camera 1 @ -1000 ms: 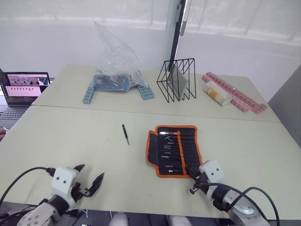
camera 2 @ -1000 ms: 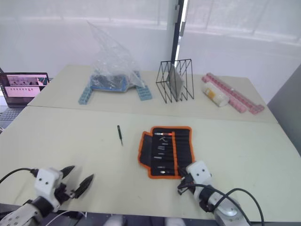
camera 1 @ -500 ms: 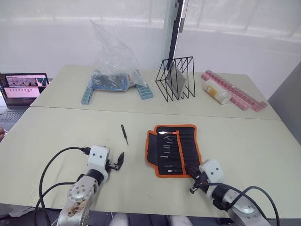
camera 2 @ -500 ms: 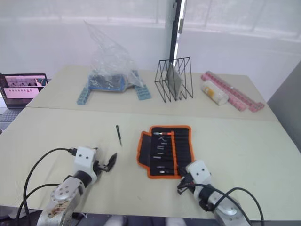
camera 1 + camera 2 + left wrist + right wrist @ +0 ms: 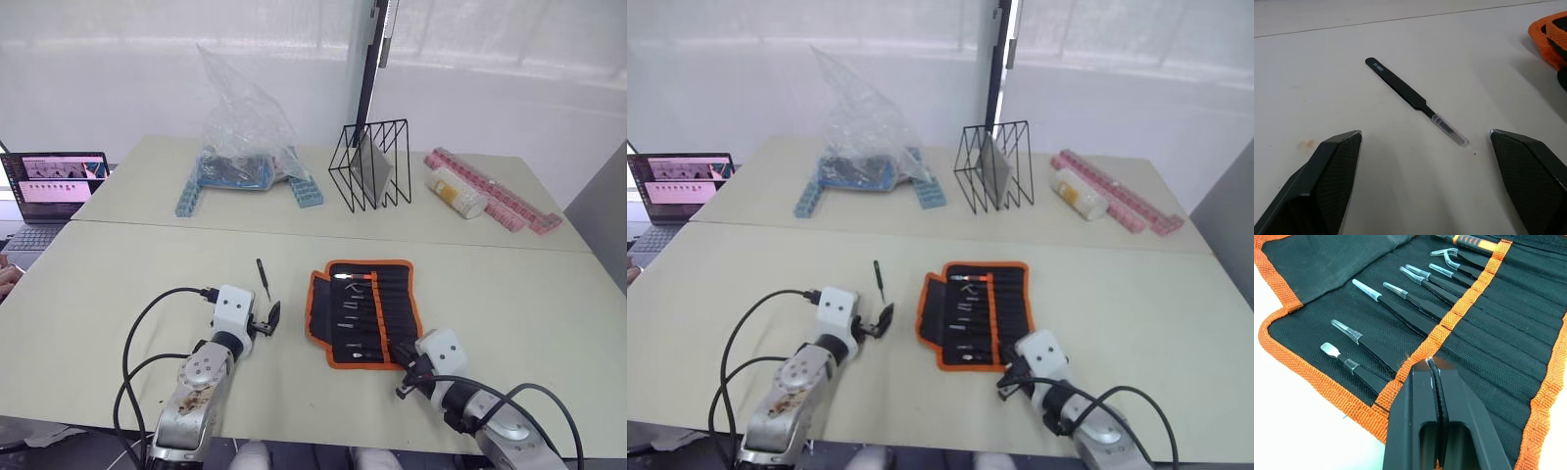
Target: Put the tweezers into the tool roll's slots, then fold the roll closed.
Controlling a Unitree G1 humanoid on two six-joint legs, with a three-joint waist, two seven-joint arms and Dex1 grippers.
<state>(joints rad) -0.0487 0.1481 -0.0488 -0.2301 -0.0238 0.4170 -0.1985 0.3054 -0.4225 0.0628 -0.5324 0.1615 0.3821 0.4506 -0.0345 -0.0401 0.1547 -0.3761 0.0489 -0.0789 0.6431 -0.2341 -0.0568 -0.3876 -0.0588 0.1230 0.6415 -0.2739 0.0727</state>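
A pale beige table (image 5: pixel 118 284) is sitting before a white wall, carrying a clear plastic bag (image 5: pixel 240 117), a black wire rack (image 5: pixel 370 164) and pink trays (image 5: pixel 490 191), with a laptop (image 5: pixel 59 181) beyond its left edge. One loose tweezers (image 5: pixel 1413 100), with unreadable white lettering, is lying just ahead of the left pincer's (image 5: pixel 1425 147) wide-spread fingers. The open tool roll (image 5: pixel 364 311) is lying just beside, tweezers filling its slots (image 5: pixel 1498 333). The right pincer (image 5: pixel 1432 363) is pressing closed over the roll's orange stitching.
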